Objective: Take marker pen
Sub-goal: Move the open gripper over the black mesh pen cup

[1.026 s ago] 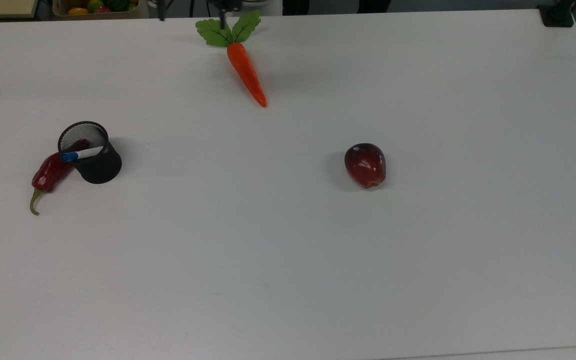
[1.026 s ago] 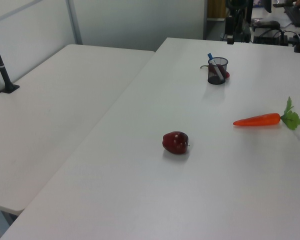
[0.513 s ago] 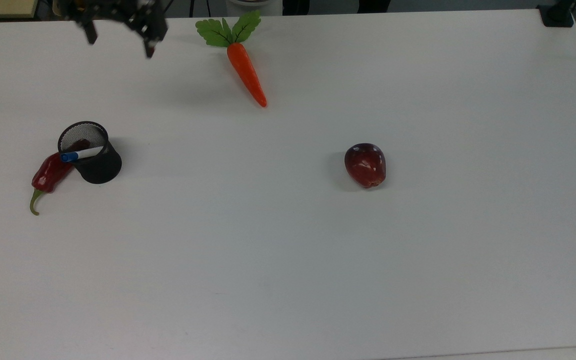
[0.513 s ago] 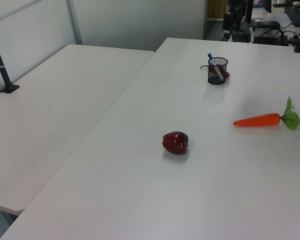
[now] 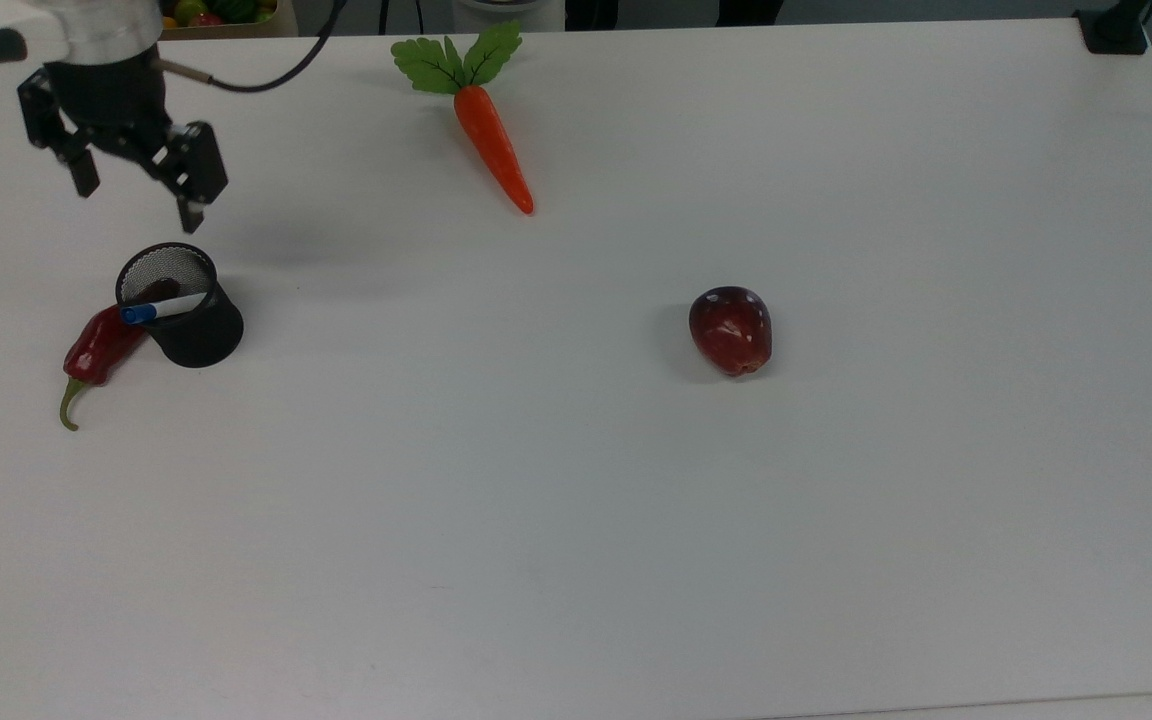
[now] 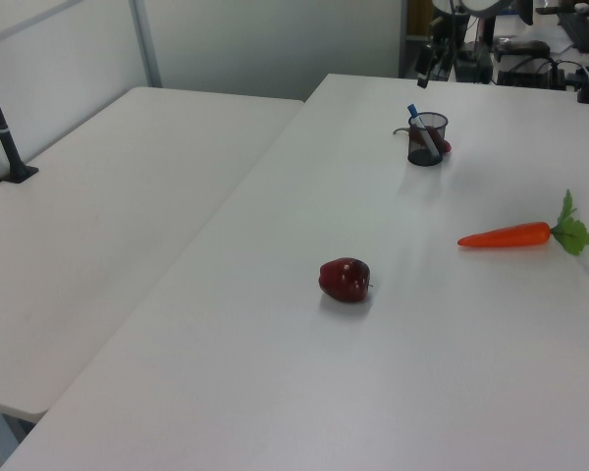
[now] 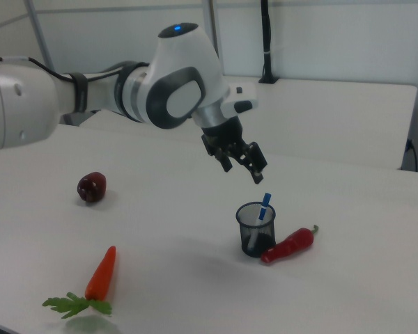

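Observation:
The marker pen [image 5: 164, 308], white with a blue cap, stands tilted in a black mesh cup [image 5: 198, 335] on the top view's left, its capped end sticking out over the rim. In the right view the marker pen [image 7: 265, 207] leans out of the cup [image 7: 255, 231]. My gripper [image 5: 139, 200] hangs open in the air just beyond the cup, with nothing between its fingers. The right view shows the gripper [image 7: 242, 170] above the cup and slightly to the right view's left, fingers pointing down. The marker pen [image 6: 416, 122] also appears far back in the left view.
A red chilli pepper [image 5: 96, 350] lies against the cup. A carrot [image 5: 493, 145] lies at the top view's upper middle and a dark red apple [image 5: 731, 330] to its right. The white table [image 5: 576, 520] is bare in front. A box of fruit [image 5: 221, 12] sits past the far edge.
My gripper has come in from the far table edge, moving left and toward the cup, and now hangs just above and beyond it. The objects have not moved.

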